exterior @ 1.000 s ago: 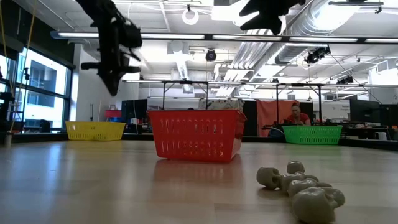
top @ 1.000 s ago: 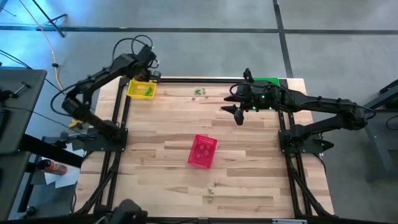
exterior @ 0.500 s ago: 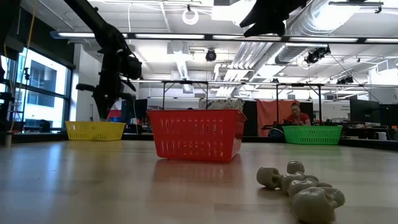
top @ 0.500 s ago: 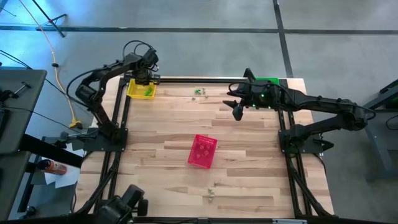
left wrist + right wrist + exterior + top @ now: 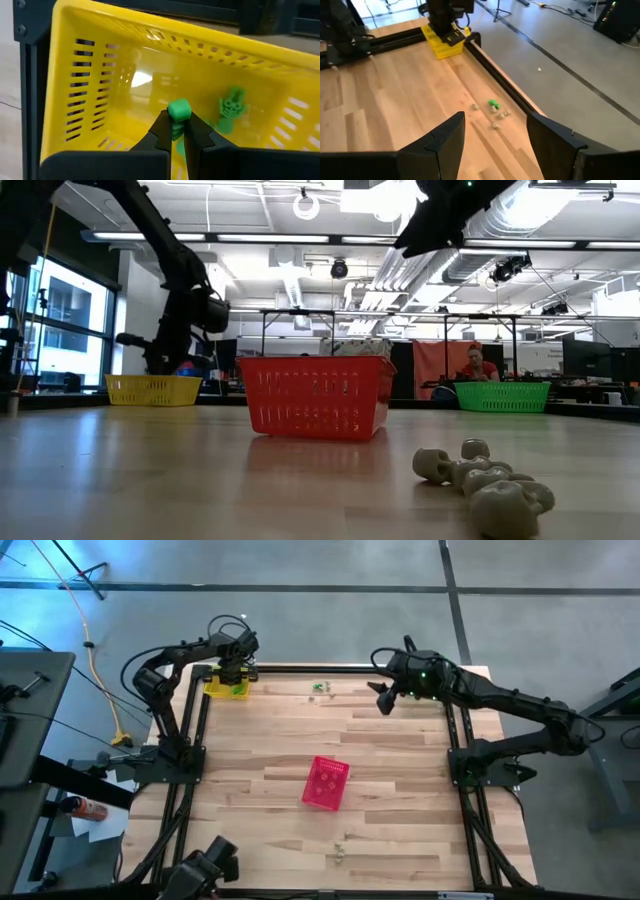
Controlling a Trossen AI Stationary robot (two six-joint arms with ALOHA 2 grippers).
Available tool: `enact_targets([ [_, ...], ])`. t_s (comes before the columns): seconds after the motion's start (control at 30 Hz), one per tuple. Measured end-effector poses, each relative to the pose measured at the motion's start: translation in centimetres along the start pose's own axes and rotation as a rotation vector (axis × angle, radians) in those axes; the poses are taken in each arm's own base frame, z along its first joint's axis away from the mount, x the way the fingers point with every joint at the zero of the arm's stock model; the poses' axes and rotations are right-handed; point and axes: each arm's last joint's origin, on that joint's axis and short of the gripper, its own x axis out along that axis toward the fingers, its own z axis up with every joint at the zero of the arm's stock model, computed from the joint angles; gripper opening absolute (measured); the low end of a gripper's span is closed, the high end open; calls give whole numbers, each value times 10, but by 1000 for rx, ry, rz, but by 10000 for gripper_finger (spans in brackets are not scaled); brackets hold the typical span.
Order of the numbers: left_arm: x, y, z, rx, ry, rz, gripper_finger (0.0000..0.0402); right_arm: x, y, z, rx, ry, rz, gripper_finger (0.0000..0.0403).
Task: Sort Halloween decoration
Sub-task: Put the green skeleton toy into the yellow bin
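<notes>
Left hand [image 5: 177,131] over yellow mesh plastic basket [image 5: 90,100] at far-left bench corner, pinching small green trinket [image 5: 179,109]. Risk: piece sticks or bounces out on release. Right hand [image 5: 495,131] spread, hovering far right; loose trinkets [image 5: 493,105] near far edge could roll off.

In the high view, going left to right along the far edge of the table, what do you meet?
Yellow basket with the left gripper over it, shut on a green trinket → small trinket cluster → open right gripper.
</notes>
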Motion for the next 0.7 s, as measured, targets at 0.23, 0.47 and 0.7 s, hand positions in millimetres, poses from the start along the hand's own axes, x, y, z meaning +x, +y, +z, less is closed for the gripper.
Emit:
enact_targets([
  [0.23, 3, -3, 5, -21, -51, -9, 11, 1, -9, 1, 24, -3, 66, 209],
  [0.47, 3, -2, 6, -22, -48, -9, 42, 1, -10, 1, 27, -1, 84, 209],
  [0.7, 3, -1, 5, -69, -39, -6, 81, 1, -10, 1, 27, -3, 84, 209],
])
